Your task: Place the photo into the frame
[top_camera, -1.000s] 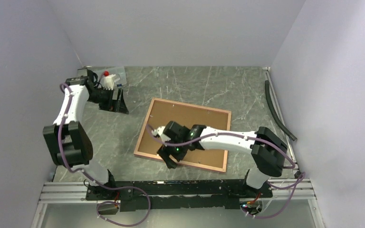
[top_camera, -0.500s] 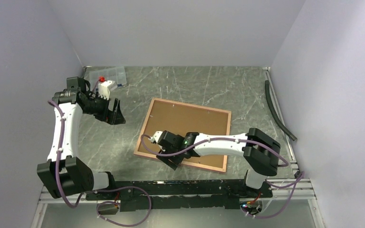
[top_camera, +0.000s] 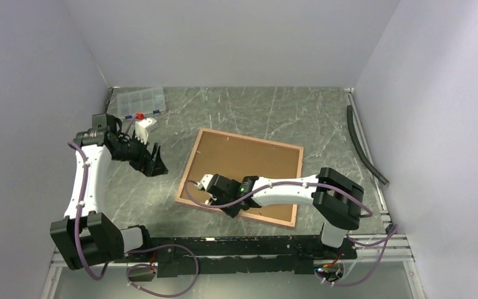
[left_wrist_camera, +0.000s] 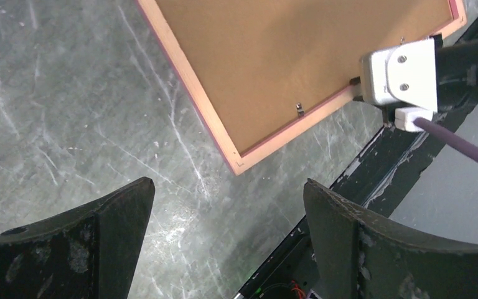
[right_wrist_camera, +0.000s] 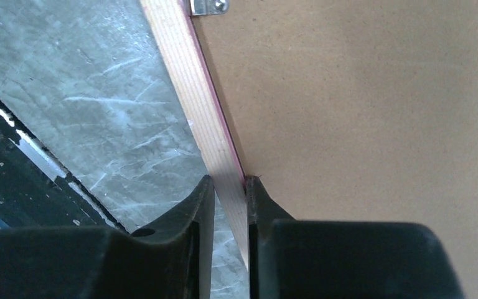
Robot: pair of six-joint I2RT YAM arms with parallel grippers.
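**Frame's near rail gripped, left side kept free**

The frame [top_camera: 188, 168] is laid back-up on the surface [top_camera: 255, 106], turned slightly askew, with the brown backing board [top_camera: 243, 159] seated inside its tan rails. Its near-right corner is brought close to the black base rail [top_camera: 224, 246] of the arms, so little room is left there. Wide bare surface is left beyond the far rail and to the left of the frame. At the right, free surface is bounded by a black hose [top_camera: 364, 146] lying along the edge.

The right gripper [top_camera: 227, 208] is clamped on the near rail around its middle. In the right wrist view one finger is set on the outer side of the rail [right_wrist_camera: 193, 99] and the other on the board side, just near of a metal tab [right_wrist_camera: 208, 6]. The left gripper [top_camera: 152, 163] is held above the surface, left of the frame and apart from it, its fingers spread wide.

Since a second ago the right gripper's fingers have been narrowed onto the rail. The left gripper has been drawn nearer, away from the far-left corner. The frame has not been shifted.

A clear compartment box [top_camera: 140, 99] is now uncovered in that corner (its contents are too small to tell).
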